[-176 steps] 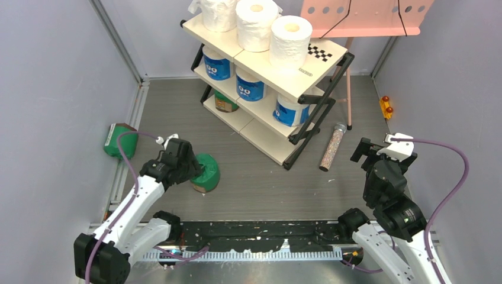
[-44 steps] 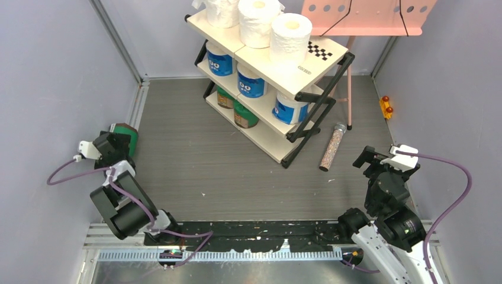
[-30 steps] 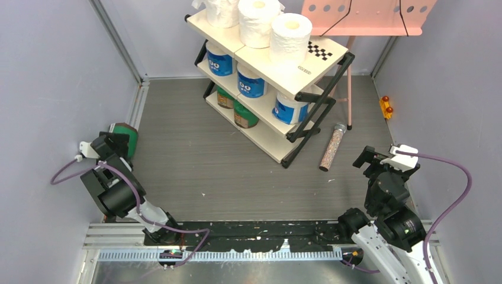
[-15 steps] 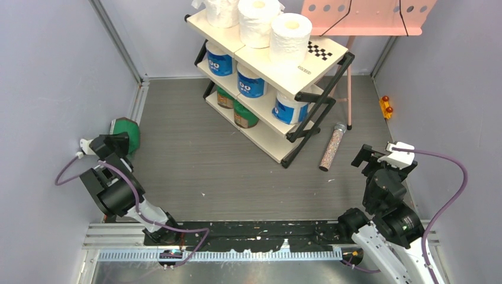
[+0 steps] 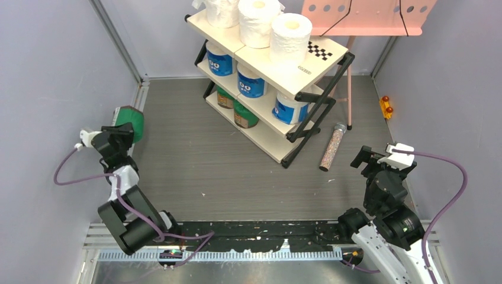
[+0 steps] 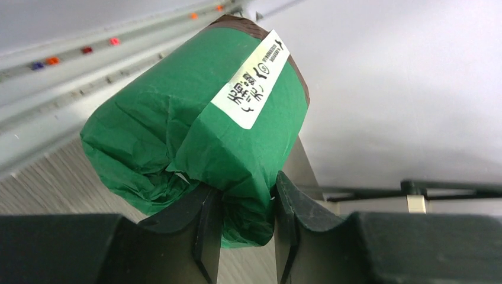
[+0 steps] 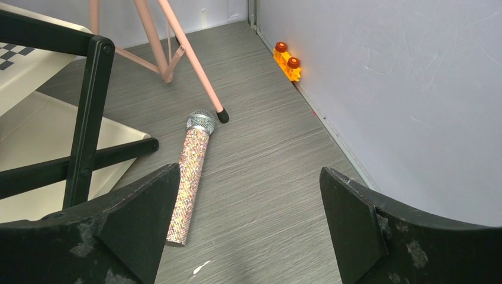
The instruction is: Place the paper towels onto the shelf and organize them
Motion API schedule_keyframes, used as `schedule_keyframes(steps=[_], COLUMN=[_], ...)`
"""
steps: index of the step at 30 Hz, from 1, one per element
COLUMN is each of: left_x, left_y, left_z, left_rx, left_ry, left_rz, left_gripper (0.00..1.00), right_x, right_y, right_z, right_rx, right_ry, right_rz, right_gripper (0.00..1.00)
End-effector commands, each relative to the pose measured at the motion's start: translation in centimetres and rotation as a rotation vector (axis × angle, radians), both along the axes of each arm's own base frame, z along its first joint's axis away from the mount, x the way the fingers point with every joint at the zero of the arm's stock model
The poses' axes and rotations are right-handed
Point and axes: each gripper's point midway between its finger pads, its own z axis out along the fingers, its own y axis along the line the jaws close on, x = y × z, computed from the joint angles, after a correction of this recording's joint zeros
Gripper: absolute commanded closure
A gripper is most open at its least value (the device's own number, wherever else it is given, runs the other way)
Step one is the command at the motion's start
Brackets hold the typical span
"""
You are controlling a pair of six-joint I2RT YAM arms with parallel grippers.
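the left gripper [image 6: 245,219] clamps the crumpled end of a green-wrapped roll [image 6: 195,136] beside the left wall [image 5: 53,89], well apart from the shelf [image 5: 299,71]; the right gripper [image 7: 248,177] hangs spread and empty near a sparkly microphone [image 7: 188,177]. the shelf holds three white rolls [image 5: 258,22], three blue rolls [image 5: 251,83], two green rolls [image 5: 244,113]

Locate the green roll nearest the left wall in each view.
Top external: green roll at far left by the wall, in the left end effector.
Left wrist: fills the centre, pinched between the fingers.
Right wrist: not in it.
Shared landmark: the left end effector, in the top and left wrist views.
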Motion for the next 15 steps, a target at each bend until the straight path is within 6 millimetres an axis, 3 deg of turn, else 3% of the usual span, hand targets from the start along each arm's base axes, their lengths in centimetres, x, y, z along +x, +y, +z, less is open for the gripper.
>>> schedule_keyframes(steps=[1, 11, 15], left_x=[-0.2, -3.3, -6.2], left_y=[-4.4, -14.5, -18.8], left_z=[1.7, 1.5, 1.4], left_rx=[0.050, 0.100, 0.159], left_ry=[0.075, 0.411, 0.581], left_rz=[-0.140, -0.524, -0.711], left_gripper=[0.88, 0.90, 0.90], right_x=[0.1, 0.1, 0.0], right_y=[0.3, 0.6, 0.7], right_z=[1.0, 1.2, 1.3], right_rx=[0.014, 0.024, 0.027], right_ry=[-0.049, -0.071, -0.075], right_rz=[0.021, 0.045, 0.053], right_gripper=[0.05, 0.05, 0.05])
